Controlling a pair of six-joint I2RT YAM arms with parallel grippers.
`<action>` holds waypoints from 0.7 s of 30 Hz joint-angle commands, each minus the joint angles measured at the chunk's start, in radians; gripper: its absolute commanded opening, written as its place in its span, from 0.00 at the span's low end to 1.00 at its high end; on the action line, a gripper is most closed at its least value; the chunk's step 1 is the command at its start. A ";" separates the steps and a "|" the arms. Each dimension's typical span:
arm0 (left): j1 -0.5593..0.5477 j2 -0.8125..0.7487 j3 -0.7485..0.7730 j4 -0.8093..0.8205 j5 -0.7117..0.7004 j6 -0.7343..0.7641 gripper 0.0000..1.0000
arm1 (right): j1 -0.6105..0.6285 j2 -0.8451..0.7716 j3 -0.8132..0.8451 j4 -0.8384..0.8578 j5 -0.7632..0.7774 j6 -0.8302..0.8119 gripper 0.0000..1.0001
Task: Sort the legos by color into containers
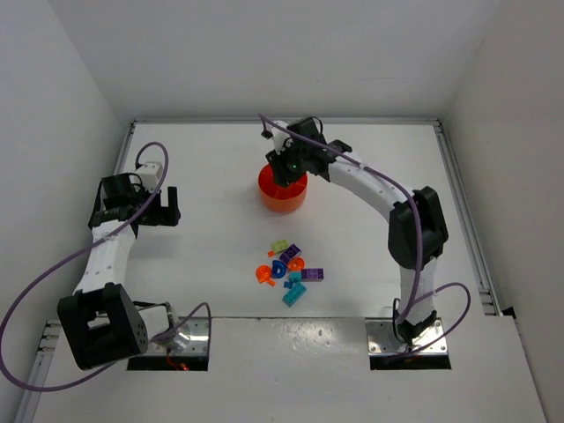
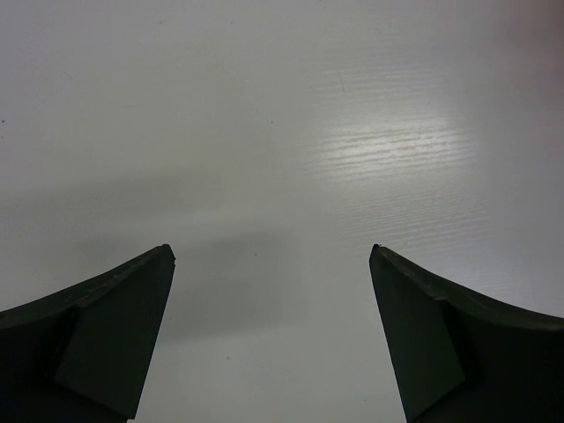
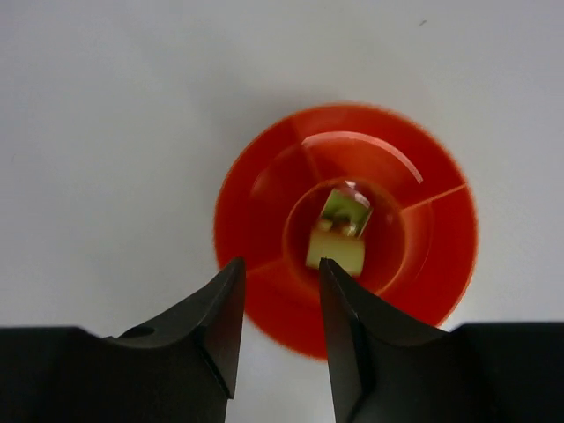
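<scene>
The orange dish [image 3: 264, 207] with its containers stands at the back middle of the table [image 1: 282, 196]. A lime green lego [image 3: 339, 233] lies in its centre compartment. My right gripper [image 3: 281, 262] hovers over the dish, open, with nothing between its fingers; in the top view this right gripper [image 1: 284, 169] covers the dish's far side. The other legos lie in a loose cluster: lime green [image 1: 278, 247], purple [image 1: 290, 253], blue [image 1: 278, 269], cyan [image 1: 293, 297] and a round orange piece [image 1: 264, 274]. My left gripper [image 2: 270, 249] is wide open over bare table, far left of the cluster [image 1: 174, 205].
White walls close in the table on the left, back and right. The two arm bases [image 1: 410, 339] sit at the near edge. Purple cables [image 1: 53, 273] loop beside the left arm.
</scene>
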State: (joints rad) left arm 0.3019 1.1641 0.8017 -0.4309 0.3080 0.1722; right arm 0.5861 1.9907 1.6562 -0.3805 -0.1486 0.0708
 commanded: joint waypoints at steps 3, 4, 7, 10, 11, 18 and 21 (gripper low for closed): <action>0.011 -0.012 0.037 0.027 0.042 0.004 1.00 | 0.034 -0.168 -0.059 -0.331 -0.200 -0.329 0.39; 0.020 -0.003 0.037 0.027 0.042 0.004 1.00 | 0.047 -0.177 -0.082 -0.386 -0.200 -0.350 0.39; 0.020 -0.003 0.037 0.027 0.042 -0.019 1.00 | 0.102 -0.199 -0.202 -0.387 -0.155 -0.370 0.47; 0.020 0.006 0.048 0.037 0.052 -0.028 1.00 | 0.171 -0.227 -0.301 -0.315 -0.103 -0.381 0.49; 0.020 0.006 0.048 0.037 0.052 -0.028 1.00 | 0.190 -0.236 -0.340 -0.295 -0.068 -0.381 0.49; 0.020 -0.004 0.048 0.037 0.052 -0.028 1.00 | 0.279 -0.144 -0.294 -0.209 0.040 -0.373 0.49; 0.020 -0.013 0.037 0.037 0.052 -0.019 1.00 | 0.301 -0.104 -0.239 -0.209 0.060 -0.373 0.49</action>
State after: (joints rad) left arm 0.3092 1.1671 0.8108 -0.4213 0.3412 0.1528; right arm 0.8795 1.8751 1.3457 -0.6468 -0.1349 -0.2909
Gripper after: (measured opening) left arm 0.995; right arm 0.493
